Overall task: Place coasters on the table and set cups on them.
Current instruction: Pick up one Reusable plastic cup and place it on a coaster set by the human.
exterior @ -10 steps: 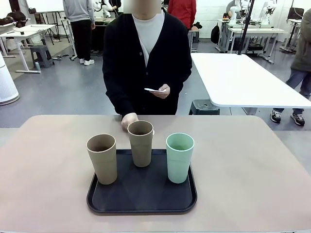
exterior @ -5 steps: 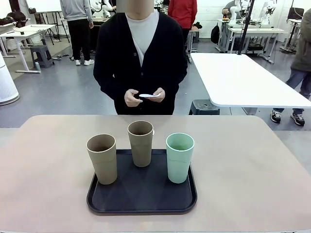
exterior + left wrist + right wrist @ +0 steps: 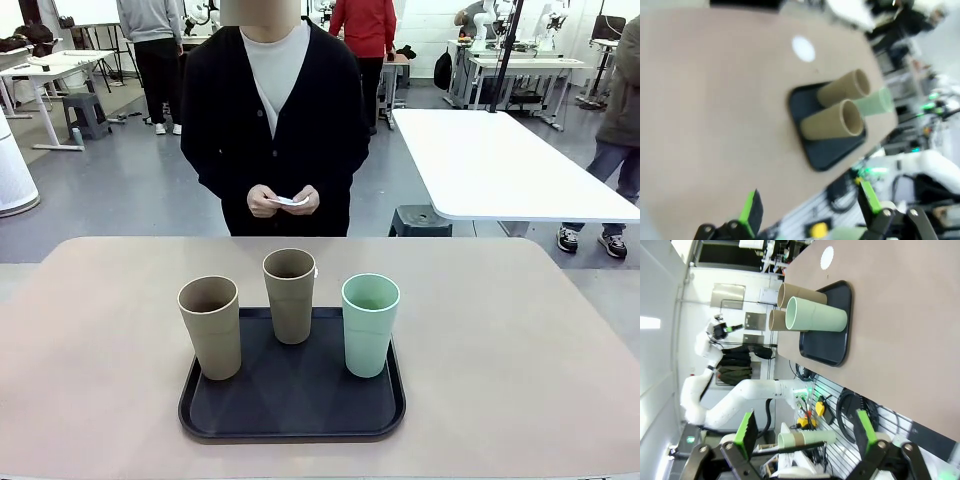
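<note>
Frontally, we see the person [image 3: 230, 120] standing at the far edge of the tabletop [image 3: 520, 340], elbows bent. The person's hands [image 3: 265, 201] are brought together at waist height and hold white coasters [image 3: 288, 200] between them. On the black tray [image 3: 292, 415] stand, upright, the left tan cup [image 3: 211, 326], the middle tan cup [image 3: 290, 295] and the mint cup [image 3: 370, 324].

From the left wrist, we look obliquely across the tabletop. The left end effector [image 3: 809, 207] hangs clear of everything, its green-padded fingers [image 3: 751, 212] spread wide with nothing between them. A single coaster [image 3: 803, 48] lies flat on the tabletop just beyond the tray.

From the right wrist, rolled sideways, we find the right end effector [image 3: 806, 432] likewise spread and empty, well apart from the tray. The single coaster lies past the tray's far edge.
</note>
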Controlling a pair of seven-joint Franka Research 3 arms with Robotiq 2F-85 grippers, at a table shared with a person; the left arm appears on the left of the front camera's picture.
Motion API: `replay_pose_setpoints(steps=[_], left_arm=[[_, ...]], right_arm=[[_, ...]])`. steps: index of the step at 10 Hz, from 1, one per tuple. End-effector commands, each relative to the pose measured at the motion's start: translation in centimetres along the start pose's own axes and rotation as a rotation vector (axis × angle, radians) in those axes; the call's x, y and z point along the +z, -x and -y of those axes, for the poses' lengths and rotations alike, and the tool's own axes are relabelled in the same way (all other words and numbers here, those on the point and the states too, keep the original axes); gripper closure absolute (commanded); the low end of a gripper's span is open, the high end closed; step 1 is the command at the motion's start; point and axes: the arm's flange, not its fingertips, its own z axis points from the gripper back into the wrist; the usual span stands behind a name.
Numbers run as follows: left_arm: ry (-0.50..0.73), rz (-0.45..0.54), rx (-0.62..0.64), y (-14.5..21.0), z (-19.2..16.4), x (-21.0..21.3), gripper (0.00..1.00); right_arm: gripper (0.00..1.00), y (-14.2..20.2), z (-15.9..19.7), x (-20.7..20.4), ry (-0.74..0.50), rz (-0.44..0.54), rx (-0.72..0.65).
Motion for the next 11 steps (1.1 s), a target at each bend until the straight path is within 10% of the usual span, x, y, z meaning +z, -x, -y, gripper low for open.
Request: replay_pose_setpoints(steps=[1, 5, 8, 11], left_arm=[[-0.356, -0.112, -0.378, -4.1, 4.1, -0.2, 0.0], [-0.535, -0.515, -0.949, -5.0, 11.4, -8.0, 0.0], [-0.685, -0.658, -1.147, -2.1, 12.3, -13.7, 0.0], [-0.569, -0.701, -1.012, -3.2, 13.4, -13.2, 0.0]], right_arm=[[0.0, -0.2, 0.1, 0.1, -0.019, 0.011, 0.016], [0.0, -0.2, 0.1, 0.1, -0.019, 0.011, 0.016], [0.0, -0.2, 0.1, 0.1, -0.019, 0.011, 0.016], [0.0, -0.2, 0.1, 0.1, -0.019, 0.011, 0.016]])
